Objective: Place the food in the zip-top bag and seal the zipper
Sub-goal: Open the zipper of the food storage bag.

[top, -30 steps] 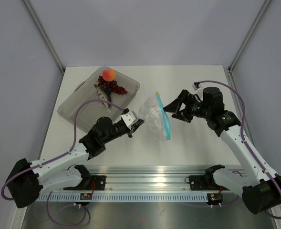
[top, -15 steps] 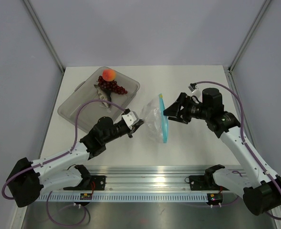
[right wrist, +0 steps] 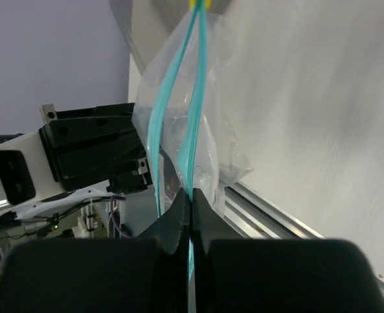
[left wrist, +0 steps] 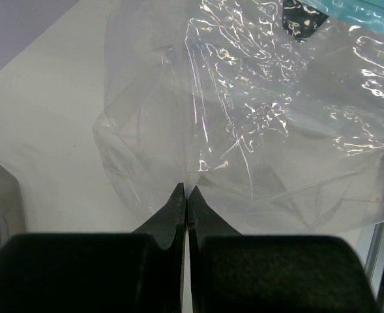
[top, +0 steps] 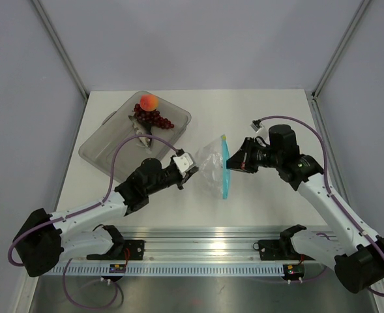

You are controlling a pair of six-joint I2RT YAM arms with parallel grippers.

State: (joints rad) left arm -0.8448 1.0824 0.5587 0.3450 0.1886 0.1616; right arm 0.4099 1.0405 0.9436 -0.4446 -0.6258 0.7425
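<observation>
Jaws just closing: right gripper (top: 229, 163) is clamping the zipper (top: 225, 180), left gripper (top: 192, 169) pinching the zip-top bag (top: 210, 163) at its opposite edge, readying opening.

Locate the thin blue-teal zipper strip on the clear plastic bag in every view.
Top external: the thin blue-teal zipper strip stands mid-table, pinched by the right end effector.
Left wrist: the strip crosses the top right corner.
Right wrist: two teal lines run from top centre down into that end effector.
Shared landmark: the crinkly clear plastic bag.
</observation>
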